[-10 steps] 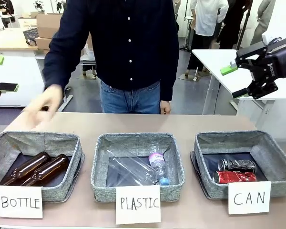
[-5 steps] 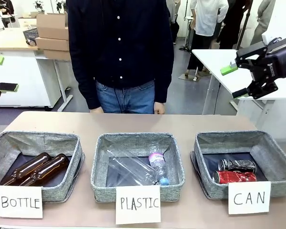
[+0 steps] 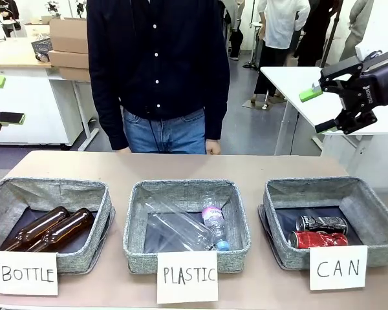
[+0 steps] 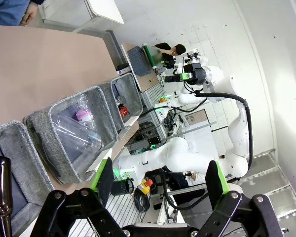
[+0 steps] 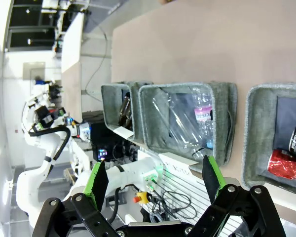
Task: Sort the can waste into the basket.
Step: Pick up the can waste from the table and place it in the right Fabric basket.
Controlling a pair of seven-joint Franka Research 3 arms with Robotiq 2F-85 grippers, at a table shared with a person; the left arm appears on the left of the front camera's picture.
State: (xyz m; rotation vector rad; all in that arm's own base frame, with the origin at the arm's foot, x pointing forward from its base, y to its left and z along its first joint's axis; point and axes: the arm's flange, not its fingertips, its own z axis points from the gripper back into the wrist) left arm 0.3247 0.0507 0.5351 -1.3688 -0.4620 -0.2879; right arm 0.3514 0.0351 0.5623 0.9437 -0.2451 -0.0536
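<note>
The table [image 3: 181, 166] spans the front view, with a person in a dark shirt [image 3: 158, 58] standing at its far edge, hands down at the table line. Three grey baskets sit in a row along the near side. The left one, signed BOTTLE [image 3: 10, 194], holds two brown glass bottles [image 3: 52, 227]; the middle one, signed PLASTIC [image 3: 187, 190], holds clear plastic bottles [image 3: 187, 229]. The CAN basket [image 3: 375, 206] is at the right, and both cans lie inside it on the dark floor: the silvery can [image 3: 321, 223] just behind the red can [image 3: 318, 239], touching or nearly so. My right gripper [image 3: 318, 110] hangs high above and behind that basket, fingers spread apart, holding nothing; its wrist view confirms the gap and looks down on the red can in the basket corner. My left gripper [image 4: 159, 180] shows in the front view merely as green pads at the left edge; its wrist view shows the fingers wide apart and empty.
</note>
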